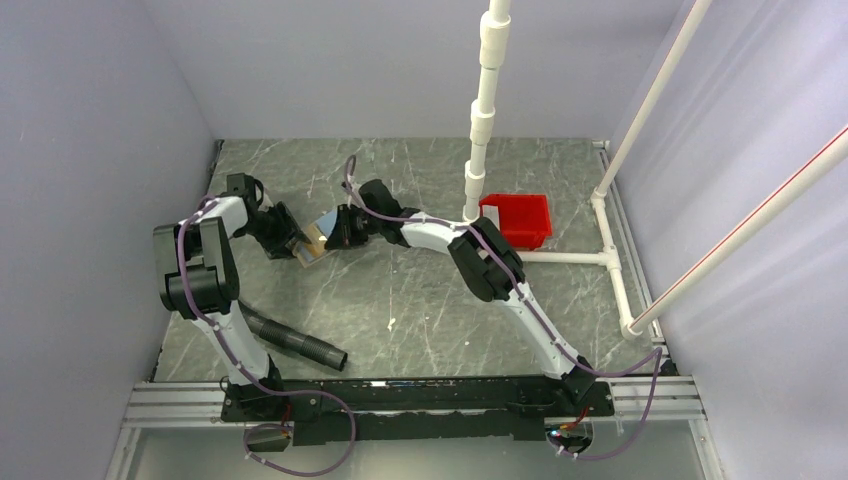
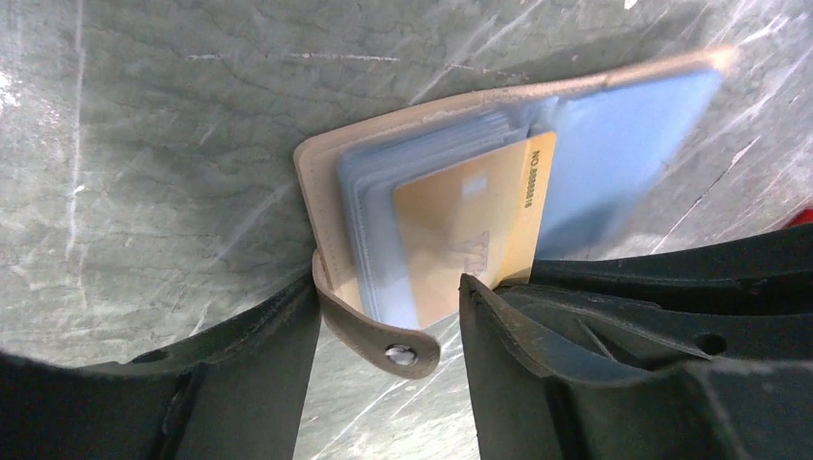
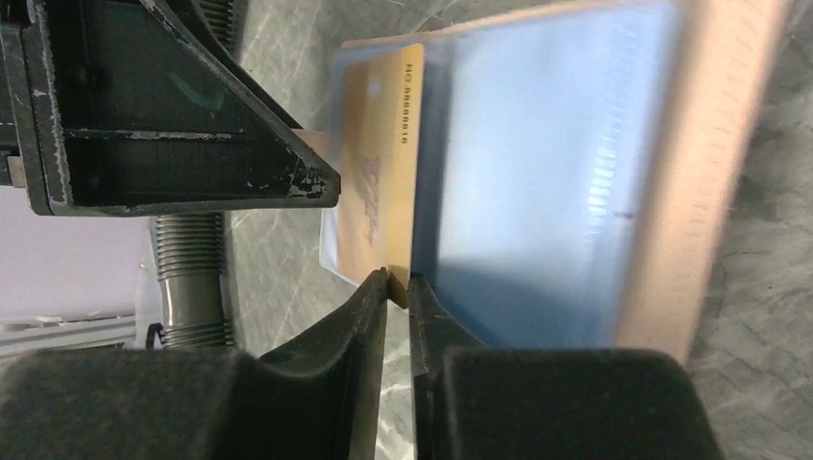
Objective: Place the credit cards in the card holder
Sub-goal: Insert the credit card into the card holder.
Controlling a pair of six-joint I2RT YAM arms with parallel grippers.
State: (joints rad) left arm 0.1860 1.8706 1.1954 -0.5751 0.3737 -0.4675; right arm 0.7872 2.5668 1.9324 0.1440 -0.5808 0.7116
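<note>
The tan card holder [image 1: 320, 236] lies open between both grippers, its bluish-grey sleeves showing in the left wrist view [image 2: 614, 134] and the right wrist view [image 3: 537, 172]. A gold-coloured credit card [image 2: 460, 220] sits partly inside a sleeve. My right gripper [image 3: 398, 285] is shut on the card's [image 3: 379, 163] near corner. My left gripper [image 2: 388, 287] straddles the holder's snap-tab end, one finger against the cover's edge and the other against the sleeves; the snap tab [image 2: 398, 353] hangs between the fingers. A light-blue card is in the holder's other side.
A red plastic tray [image 1: 518, 218] stands right of the arms beside a white pipe post [image 1: 480, 130]. A black ribbed hose [image 1: 295, 343] lies on the marbled table near the left arm's base. My left gripper's finger [image 3: 192, 115] shows in the right wrist view.
</note>
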